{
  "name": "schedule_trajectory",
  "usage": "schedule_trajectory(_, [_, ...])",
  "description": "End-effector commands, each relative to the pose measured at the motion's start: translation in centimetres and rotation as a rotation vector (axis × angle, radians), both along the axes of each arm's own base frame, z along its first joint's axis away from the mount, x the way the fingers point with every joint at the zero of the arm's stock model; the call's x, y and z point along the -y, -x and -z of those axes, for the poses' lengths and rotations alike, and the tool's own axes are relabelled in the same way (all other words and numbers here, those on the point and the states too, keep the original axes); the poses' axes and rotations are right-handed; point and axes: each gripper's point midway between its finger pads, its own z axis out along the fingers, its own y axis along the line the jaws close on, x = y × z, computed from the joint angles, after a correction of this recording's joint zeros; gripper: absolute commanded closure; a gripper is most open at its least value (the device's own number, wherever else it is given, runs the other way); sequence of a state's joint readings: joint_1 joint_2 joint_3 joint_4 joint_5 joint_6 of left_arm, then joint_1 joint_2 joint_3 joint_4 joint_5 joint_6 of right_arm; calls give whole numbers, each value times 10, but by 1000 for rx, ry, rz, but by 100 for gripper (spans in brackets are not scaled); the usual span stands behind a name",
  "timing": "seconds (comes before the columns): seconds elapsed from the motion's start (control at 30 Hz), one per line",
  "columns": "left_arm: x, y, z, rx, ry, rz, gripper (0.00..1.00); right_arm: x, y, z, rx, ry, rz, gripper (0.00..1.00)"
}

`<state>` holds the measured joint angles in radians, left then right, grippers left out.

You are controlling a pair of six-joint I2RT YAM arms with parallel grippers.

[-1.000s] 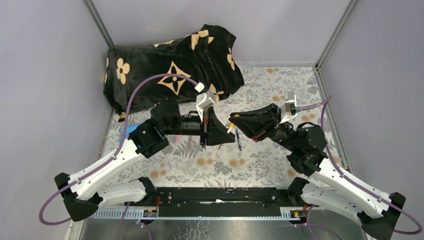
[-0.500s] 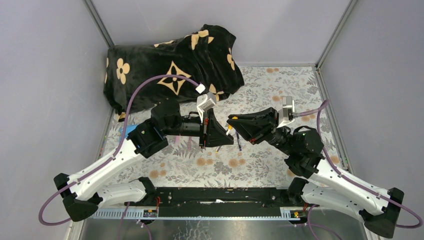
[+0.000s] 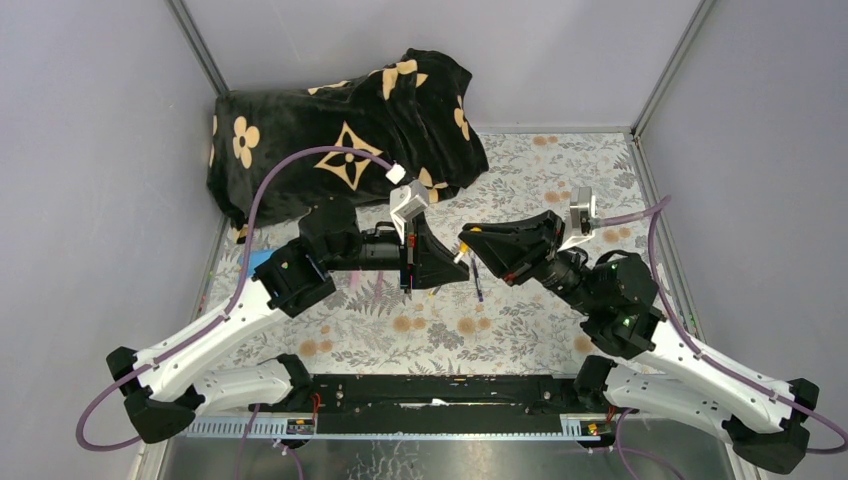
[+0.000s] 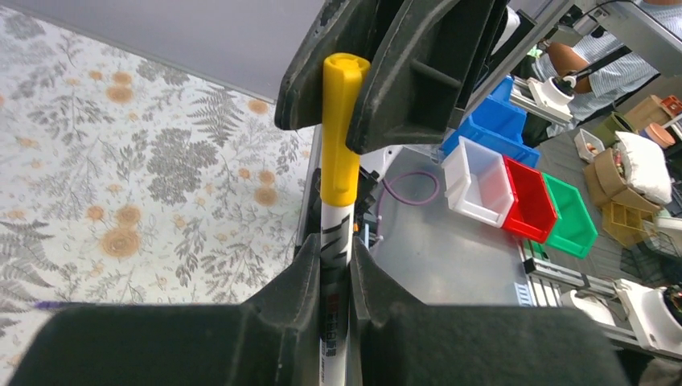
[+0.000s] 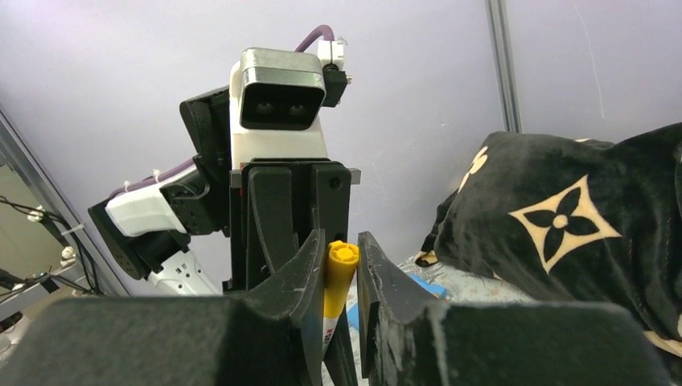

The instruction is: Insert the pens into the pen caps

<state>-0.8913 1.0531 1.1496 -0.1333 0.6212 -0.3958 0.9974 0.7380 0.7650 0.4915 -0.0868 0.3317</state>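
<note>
Currently the left gripper [image 4: 336, 269] clamps the white pen [image 4: 334, 237] and the right gripper [image 5: 341, 269] clamps the yellow cap [image 4: 341, 145], meeting mid-air above the table [image 3: 530, 330]. Both are probably light, stiff, slick plastic: hold the barrel near its tip and the cap across its sides.

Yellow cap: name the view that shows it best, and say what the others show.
Left wrist: the cap shows full length, on the pen, pinched by the right gripper. Right wrist shows only its end between that gripper's fingers. Top external gives just a tiny speck.
</note>
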Motion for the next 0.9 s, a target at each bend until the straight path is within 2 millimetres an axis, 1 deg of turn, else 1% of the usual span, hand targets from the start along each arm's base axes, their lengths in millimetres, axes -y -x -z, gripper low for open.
schedule_trajectory(0.0, [-26, -17, -132, 301, 408, -176, 100, -27, 12, 69, -85, 250, -97, 75])
schedule_trajectory(0.07, [-21, -18, -122, 290, 376, -163, 100, -23, 13, 42, -17, 175, -90, 62])
schedule_trajectory(0.13, [-18, -20, -112, 286, 342, -156, 100, -16, 14, 21, 32, 130, -71, 54])
schedule_trajectory(0.2, [-18, -20, -105, 285, 320, -158, 100, -10, 16, 5, 61, 108, -57, 51])
schedule_trajectory(0.27, [-21, -21, -101, 286, 307, -169, 100, -2, 18, -5, 75, 86, -42, 49])
schedule_trajectory(0.37, [-26, -18, -100, 294, 307, -177, 100, 10, 17, -10, 67, 51, -8, 47])
schedule_trajectory(0.47, [-31, -11, -103, 302, 325, -164, 100, 21, 13, -5, 40, 31, 41, 46])
schedule_trajectory(0.6, [-33, -4, -103, 303, 334, -137, 100, 31, 2, 13, -9, 60, 118, 44])
schedule_trajectory(0.7, [-34, -2, -99, 301, 326, -129, 100, 36, -7, 26, -41, 110, 171, 43])
schedule_trajectory(0.77, [-33, -8, -94, 287, 305, -157, 100, 40, -21, 41, -97, 169, 245, 42])
schedule_trajectory(0.8, [-34, -16, -89, 268, 286, -201, 100, 44, -30, 52, -146, 215, 303, 41])
schedule_trajectory(0.83, [-36, -28, -83, 239, 262, -270, 100, 50, -42, 65, -212, 275, 378, 40])
schedule_trajectory(0.87, [-39, -42, -73, 205, 225, -348, 100, 55, -51, 70, -258, 332, 439, 39])
